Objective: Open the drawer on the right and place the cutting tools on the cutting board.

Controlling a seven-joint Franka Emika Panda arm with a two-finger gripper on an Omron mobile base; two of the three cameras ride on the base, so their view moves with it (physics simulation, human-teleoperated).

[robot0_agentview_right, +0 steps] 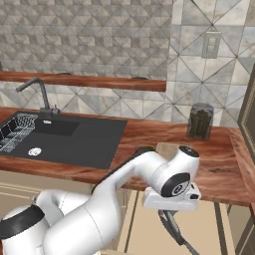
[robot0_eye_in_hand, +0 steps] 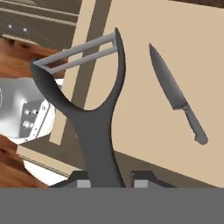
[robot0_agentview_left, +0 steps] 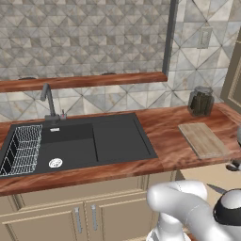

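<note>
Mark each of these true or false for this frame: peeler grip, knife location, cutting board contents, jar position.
1. The claw holds a dark Y-shaped peeler. True.
2. A knife lies inside the open drawer. True.
3. The knife already lies on the cutting board. False: the board is bare.
4. A glass jar stands in the sink. False: it stands on the counter behind the board.

The claw barely shows at the right edge, above the open drawer. A knife blade lies just below it. The cutting board lies just beyond the claw to its left. A glass jar stands farther back, and the black sink is well off to the left.
</note>
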